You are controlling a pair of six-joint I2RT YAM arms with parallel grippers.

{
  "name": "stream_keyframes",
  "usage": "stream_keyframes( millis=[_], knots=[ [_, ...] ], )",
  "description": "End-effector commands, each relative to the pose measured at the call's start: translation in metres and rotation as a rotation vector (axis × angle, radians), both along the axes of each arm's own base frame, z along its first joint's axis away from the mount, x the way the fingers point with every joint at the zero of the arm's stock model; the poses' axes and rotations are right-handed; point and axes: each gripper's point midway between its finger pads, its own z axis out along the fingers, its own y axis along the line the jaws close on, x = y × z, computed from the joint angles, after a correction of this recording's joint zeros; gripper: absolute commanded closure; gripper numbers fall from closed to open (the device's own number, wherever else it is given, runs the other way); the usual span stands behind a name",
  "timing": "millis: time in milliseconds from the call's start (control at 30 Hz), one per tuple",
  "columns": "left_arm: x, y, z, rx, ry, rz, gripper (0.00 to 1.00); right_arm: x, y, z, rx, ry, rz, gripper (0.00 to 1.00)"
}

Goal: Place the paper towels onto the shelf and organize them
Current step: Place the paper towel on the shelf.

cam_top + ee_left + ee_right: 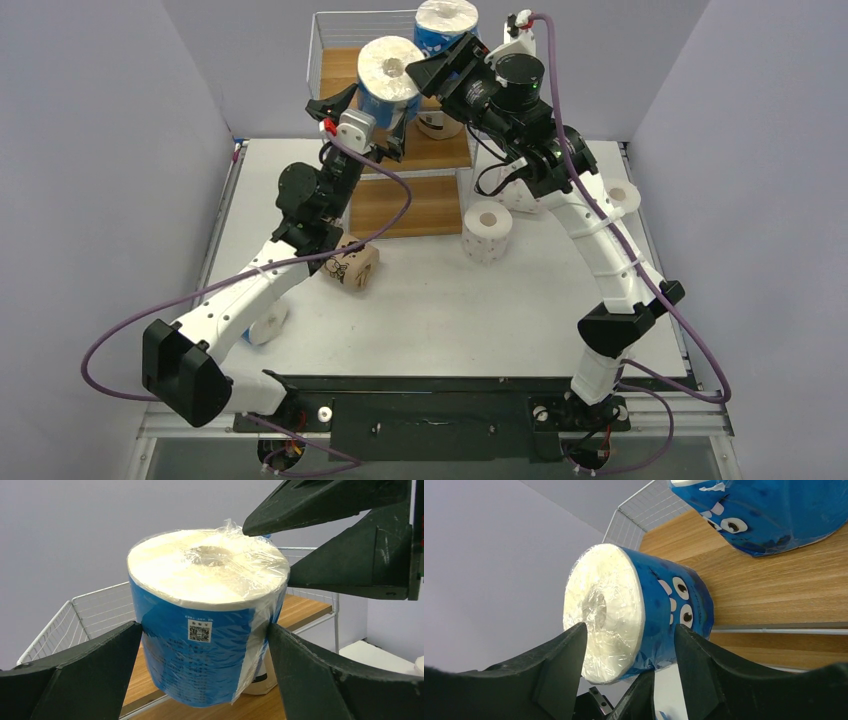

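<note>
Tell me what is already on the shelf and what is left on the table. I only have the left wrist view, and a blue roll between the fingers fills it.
Observer: Besides your held blue roll, a second blue roll stands upright on the top board of the shelf, at its back right corner.
Operator: Count the white ones on the table.
Observer: I see three white rolls on the table: one off the shelf's front right corner, two by the right arm.
Operator: Now find the tan ones.
Observer: One tan roll lies on its side on the table, beside the left arm. I cannot place any other tan ones.
</note>
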Motion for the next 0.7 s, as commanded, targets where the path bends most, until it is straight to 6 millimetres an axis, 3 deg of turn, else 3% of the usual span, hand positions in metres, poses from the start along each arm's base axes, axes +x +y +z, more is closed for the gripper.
stream_keyframes(
  millis=[0, 400, 567, 600, 633, 667],
  knots=[
    [0.004, 0.009, 0.024, -0.052, -0.035, 0.030, 0.04, -0.008, -0.006, 0.031, 0.058, -0.064, 0.013, 0.39],
    [0.023, 0.011, 0.029, -0.070, -0.006, 0.048, 0.04, -0.018, -0.034, 0.041, 0.054, -0.082, -0.024, 0.33],
    [0.034, 0.010, 0.028, -0.073, 0.016, 0.060, 0.04, -0.024, -0.047, 0.034, 0.038, -0.083, -0.045, 0.33],
    [0.035, 0.011, 0.032, -0.076, 0.013, 0.066, 0.04, -0.027, -0.049, 0.025, 0.025, -0.072, -0.046, 0.33],
    [0.039, 0.010, 0.028, -0.067, 0.026, 0.070, 0.04, -0.029, -0.052, 0.030, 0.040, -0.096, -0.049, 0.33],
    [0.042, 0.011, 0.027, -0.064, 0.031, 0.081, 0.04, -0.034, -0.056, 0.020, 0.028, -0.091, -0.050, 0.33]
  ],
)
